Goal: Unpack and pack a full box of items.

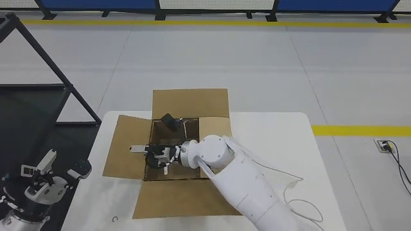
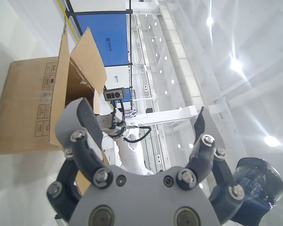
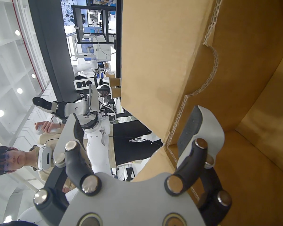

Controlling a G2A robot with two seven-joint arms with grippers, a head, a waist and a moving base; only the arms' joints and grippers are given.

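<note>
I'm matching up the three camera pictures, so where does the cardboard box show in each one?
Top view: the cardboard box sits mid-table, flaps spread open.
Left wrist view: the box from outside, printed side wall facing the camera.
Right wrist view: the box up close, a flap and inner walls.
Shared landmark: the right gripper at the box's rim; in the left wrist view, the right arm beside a flap.

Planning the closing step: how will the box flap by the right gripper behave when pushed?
The flap shows a corrugated edge, so it is probably stiff and would hinge at its crease, not flop. It looks thin, so probably light and springy. Its ragged edge suggests the open right gripper could crush it.
</note>
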